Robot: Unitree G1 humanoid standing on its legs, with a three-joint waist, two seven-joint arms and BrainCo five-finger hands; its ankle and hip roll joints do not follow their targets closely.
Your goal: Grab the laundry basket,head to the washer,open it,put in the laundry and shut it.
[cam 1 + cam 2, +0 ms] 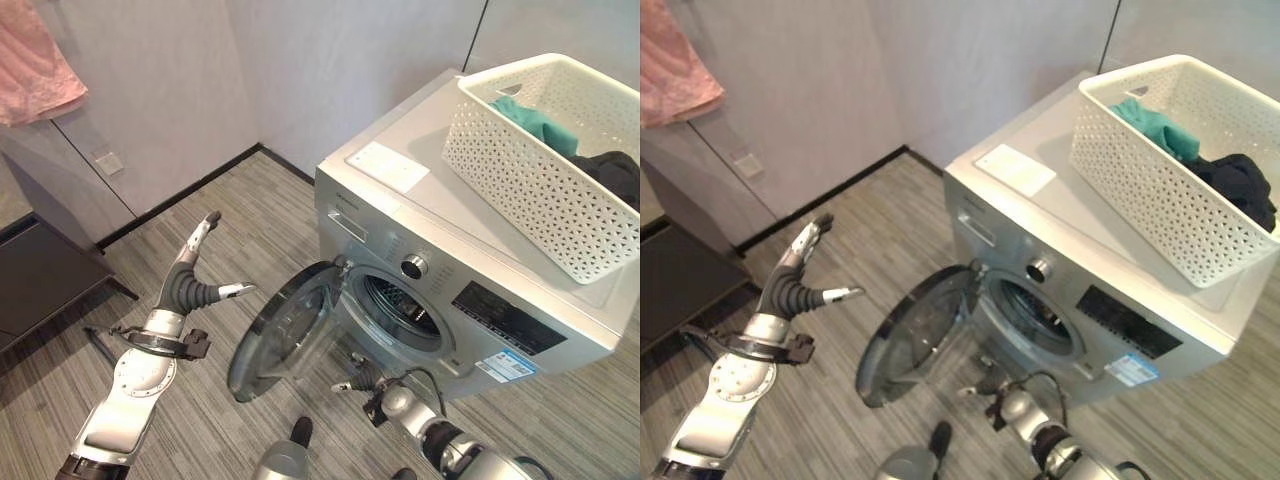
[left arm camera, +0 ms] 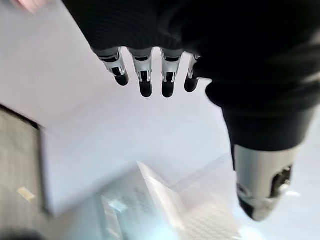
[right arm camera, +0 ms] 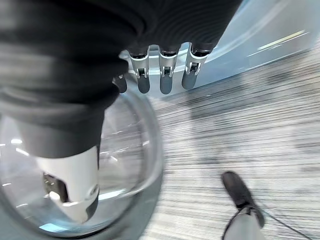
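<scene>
The left hand (image 1: 197, 268) is reaching up at the left of the frame, fingers spread. The right hand (image 1: 362, 377) is hanging low by the washer door (image 1: 285, 330), fingers loose and holding nothing.

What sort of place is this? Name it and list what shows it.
Most likely a home laundry corner. A front-loading washer stands with its round door swung open, a white laundry basket of clothes sits on top, and a pink garment hangs by the wall.

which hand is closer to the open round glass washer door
Right. The right hand sits low beside the open round glass door of the silver washer, close to its lower edge. The left hand is raised, fingers spread, out over the floor on the door's far side.
</scene>
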